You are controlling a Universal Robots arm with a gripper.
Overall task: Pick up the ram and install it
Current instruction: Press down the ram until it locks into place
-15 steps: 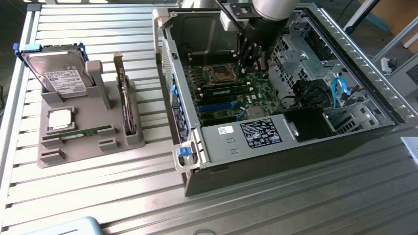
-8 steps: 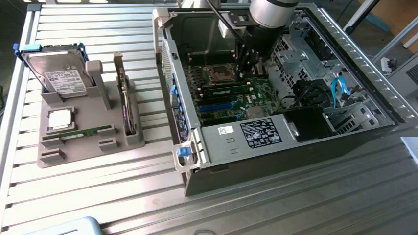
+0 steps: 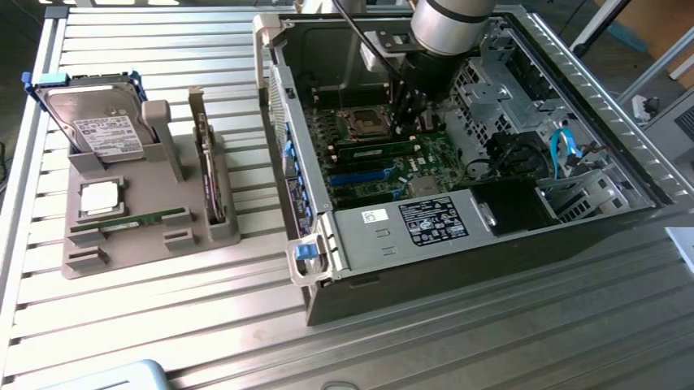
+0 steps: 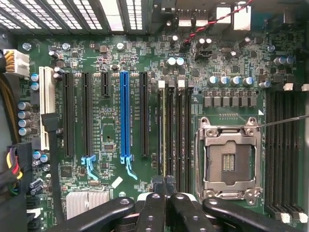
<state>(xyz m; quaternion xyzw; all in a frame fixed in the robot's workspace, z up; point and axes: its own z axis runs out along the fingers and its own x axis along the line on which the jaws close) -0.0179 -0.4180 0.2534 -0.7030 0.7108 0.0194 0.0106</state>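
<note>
Looking through the wrist camera, I see the gripper (image 4: 165, 182) with its jaws closed tip to tip, sitting right at the end of the ram (image 4: 164, 130). The ram stands edge-on in a memory slot just beside the open processor socket (image 4: 229, 162), and I cannot tell whether the tips pinch it or only press on it. The exterior view adds the arm (image 3: 450, 24) reaching down into the computer case (image 3: 358, 236) and, well apart on the exterior view's left, a grey tray (image 3: 152, 244) holding a hard drive (image 3: 93, 122) and a second green stick (image 3: 146, 219).
</note>
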